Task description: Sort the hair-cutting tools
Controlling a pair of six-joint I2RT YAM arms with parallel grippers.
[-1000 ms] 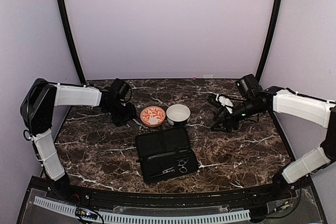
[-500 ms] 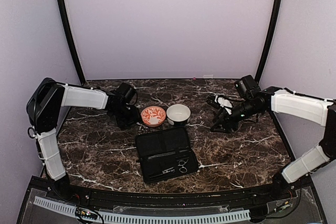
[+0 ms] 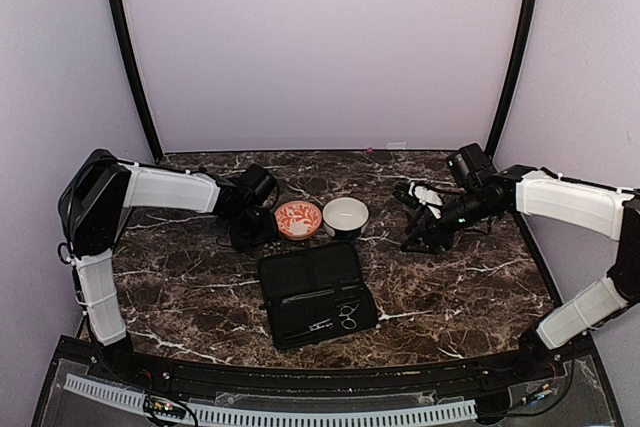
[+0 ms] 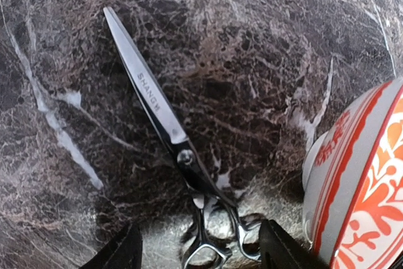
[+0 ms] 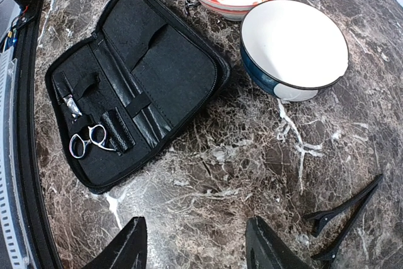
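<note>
Silvery scissors lie flat on the marble, blades pointing away, ring handles between my left fingers. My left gripper is open around those handles, just left of the orange-patterned bowl; from above it sits beside that bowl. A second pair of scissors is strapped in the open black case, next to a thin tool. Two slim dark clips lie on the table right of my right gripper, which is open, empty and above bare marble.
A white bowl with a dark blue outside stands right of the orange bowl, behind the case. It also shows in the right wrist view. The table's black front edge runs beside the case.
My left gripper has moved right along the table to the orange bowl, and the bowl has shifted slightly right. The right arm has barely moved.
</note>
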